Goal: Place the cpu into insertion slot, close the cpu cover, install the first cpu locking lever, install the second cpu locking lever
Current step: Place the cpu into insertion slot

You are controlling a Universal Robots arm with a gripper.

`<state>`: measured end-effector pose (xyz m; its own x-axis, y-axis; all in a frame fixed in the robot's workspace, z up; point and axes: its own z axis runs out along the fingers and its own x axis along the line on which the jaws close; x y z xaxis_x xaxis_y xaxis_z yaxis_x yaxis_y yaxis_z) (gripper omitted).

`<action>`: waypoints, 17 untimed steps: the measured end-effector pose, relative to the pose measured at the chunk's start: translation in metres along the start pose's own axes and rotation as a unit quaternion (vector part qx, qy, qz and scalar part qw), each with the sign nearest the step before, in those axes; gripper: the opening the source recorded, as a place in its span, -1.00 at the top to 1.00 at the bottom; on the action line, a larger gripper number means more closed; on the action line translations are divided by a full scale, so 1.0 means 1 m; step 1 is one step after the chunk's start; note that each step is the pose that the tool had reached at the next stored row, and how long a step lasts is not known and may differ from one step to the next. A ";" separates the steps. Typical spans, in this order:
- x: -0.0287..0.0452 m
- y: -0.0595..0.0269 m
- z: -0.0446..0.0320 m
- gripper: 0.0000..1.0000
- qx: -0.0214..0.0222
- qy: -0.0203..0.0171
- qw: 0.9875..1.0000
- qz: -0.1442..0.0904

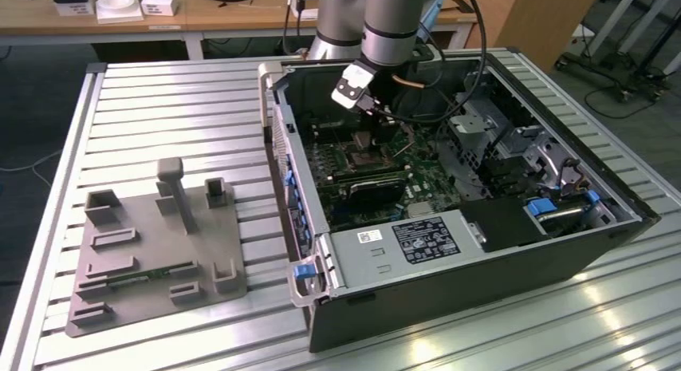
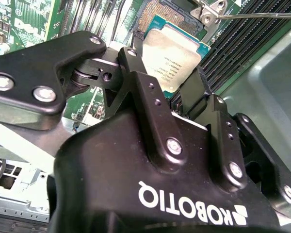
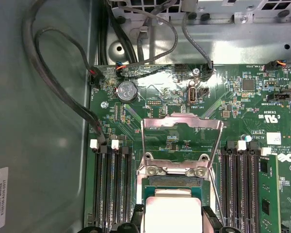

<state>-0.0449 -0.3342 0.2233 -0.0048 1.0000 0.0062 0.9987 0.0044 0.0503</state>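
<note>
Inside the open black metal computer case (image 1: 458, 295), the black two-fingered gripper (image 2: 165, 65) clasps the small square silver-topped cpu (image 2: 173, 51) between its fingers, over the dark, metal-rimmed insertion slot (image 3: 170, 180). The thin metal-frame cpu cover (image 3: 181, 124) stands hinged open.

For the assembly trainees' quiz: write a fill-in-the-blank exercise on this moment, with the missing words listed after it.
1. The gripper is ___ on the cpu, one finger at each side of it.
2. The cpu cover stands ___, so the insertion slot is uncovered.
3. The circuit board around the slot is ___ in colour.

Missing words: shut; open; green.
</note>
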 end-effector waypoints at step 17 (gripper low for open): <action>-0.0001 -0.0006 0.0115 -0.08 0.000 0.000 1.000 0.000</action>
<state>-0.0449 -0.3342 0.2118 -0.0048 1.0000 0.0063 0.9987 0.0045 0.0503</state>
